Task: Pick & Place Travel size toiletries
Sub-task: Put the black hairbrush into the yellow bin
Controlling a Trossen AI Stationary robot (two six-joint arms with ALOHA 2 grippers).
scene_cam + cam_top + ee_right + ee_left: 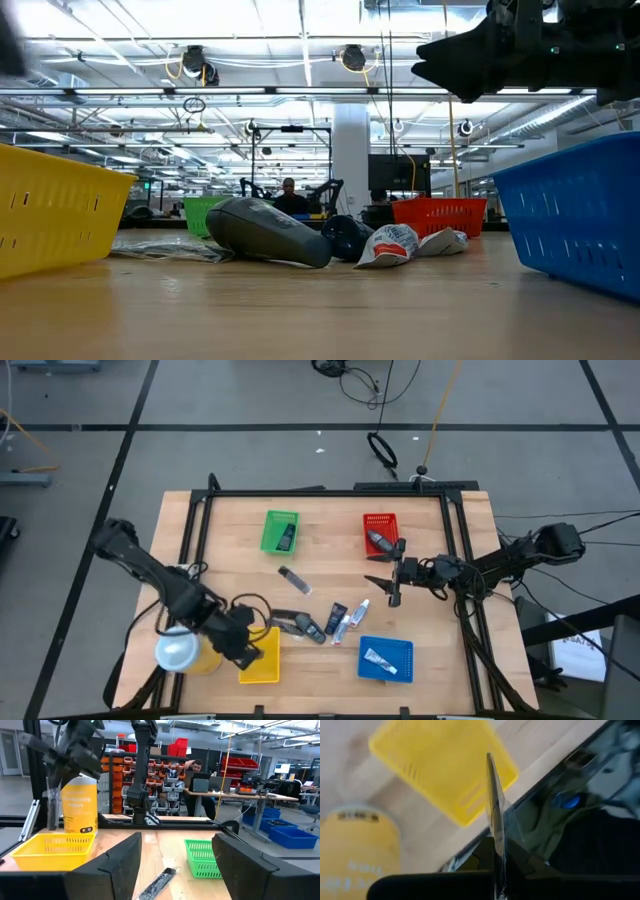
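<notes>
My left gripper [246, 644] hovers over the yellow basket [262, 660] and is shut on a thin, flat, clear packet [495, 805], which shows edge-on in the left wrist view. My right gripper [385, 575] is open and raised above the table's right half, near the red basket [379, 530]. Loose toiletries lie mid-table: a dark grey oblong piece [303, 625], a small dark piece [336, 616], white tubes [352, 620] and a slim packet [293, 578]. The green, red and blue baskets each hold an item. My left gripper pinches the clear packet between its two shut fingers by one end [497, 851]. The rest juts out past the fingertips. In the right wrist view the packet [51, 810] hangs straight down below the gripper, lifted clear above the yellow basket [55, 851].
A big yellow cup with a whitish lid [180, 652] stands just left of the yellow basket. The green basket [280, 530] sits far left of centre and the blue basket [385, 659] near right. A black frame borders the table. People sit at desks in the room beyond.
</notes>
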